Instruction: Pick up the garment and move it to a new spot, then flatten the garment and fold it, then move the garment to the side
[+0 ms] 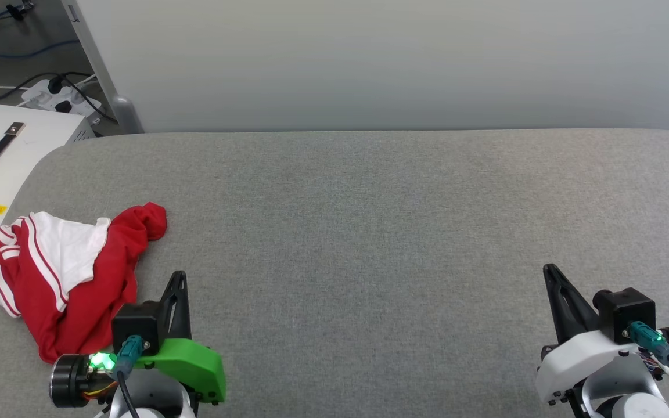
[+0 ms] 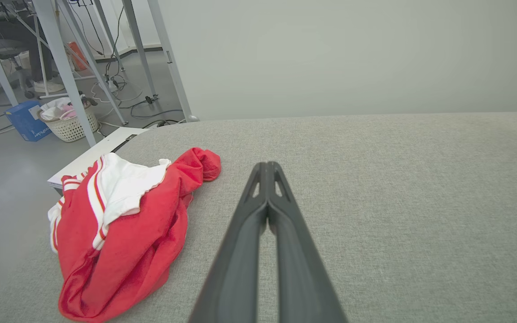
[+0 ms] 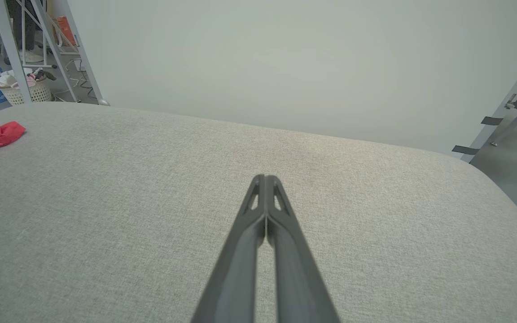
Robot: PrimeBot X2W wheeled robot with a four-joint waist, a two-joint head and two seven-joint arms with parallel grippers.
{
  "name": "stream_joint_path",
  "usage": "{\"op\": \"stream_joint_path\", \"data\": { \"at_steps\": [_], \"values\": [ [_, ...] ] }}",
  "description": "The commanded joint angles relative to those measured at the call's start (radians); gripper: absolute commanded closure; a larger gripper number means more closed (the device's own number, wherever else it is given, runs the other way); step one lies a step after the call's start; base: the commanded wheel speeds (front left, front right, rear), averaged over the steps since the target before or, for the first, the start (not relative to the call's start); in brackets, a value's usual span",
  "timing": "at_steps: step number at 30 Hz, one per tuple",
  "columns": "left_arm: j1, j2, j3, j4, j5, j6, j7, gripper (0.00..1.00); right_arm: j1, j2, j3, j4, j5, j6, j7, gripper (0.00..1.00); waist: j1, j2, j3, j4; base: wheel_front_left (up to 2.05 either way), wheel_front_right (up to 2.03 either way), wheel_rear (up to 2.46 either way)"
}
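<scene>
Head view: the garment (image 1: 70, 273) is lying crumpled at the table's (image 1: 369, 232) left edge, just beside my left fingers (image 1: 178, 283); my right fingers (image 1: 552, 278) are hovering well apart from it. Left wrist: my fingers are pressing together, empty. I should be spreading them and reaching left for a thick fold. Right wrist: those fingers are also pressing together, empty.

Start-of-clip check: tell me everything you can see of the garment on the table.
The garment is a red jersey-style top of soft, knit-looking fabric, with white sleeve fabric and red-and-white striped trim. It lies crumpled in a heap, neither flattened nor folded, at the left end of the grey fabric-covered table, and seems to reach the table's left edge. No lettering shows. Only the table touches it. The shut left gripper is just to its right, apart.
</scene>
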Motion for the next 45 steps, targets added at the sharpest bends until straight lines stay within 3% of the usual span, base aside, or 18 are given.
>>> {"op": "stream_joint_path", "data": {
  "at_steps": [1, 32, 33, 45],
  "values": [
    [-0.017, -0.005, 0.001, -0.002, 0.009, 0.004, -0.001, 1.0, -0.016, 0.0, 0.001, 0.002, -0.01, -0.001, 0.003, 1.0, 0.0, 0.0, 0.0, 0.0, 0.0, 0.0, 0.0],
    [-0.017, -0.005, 0.001, -0.002, 0.009, 0.004, -0.001, 1.0, -0.016, 0.0, 0.001, 0.002, -0.01, -0.001, 0.003, 1.0, 0.0, 0.0, 0.0, 0.0, 0.0, 0.0, 0.0],
    [0.0, 0.0, 0.0, 0.0, 0.0, 0.0, 0.0, 0.0, 0.0, 0.0, 0.0, 0.0, 0.0, 0.0, 0.0, 0.0, 0.0, 0.0, 0.0, 0.0, 0.0, 0.0, 0.0],
    [-0.002, 0.0, -0.004, -0.001, -0.008, 0.013, -0.017, 0.0, 0.001, 0.0, -0.009, -0.006, 0.011, 0.0, -0.017, 0.0, 0.0, 0.0, 0.001, 0.0, 0.0, 0.0, 0.0]
  ]
}}
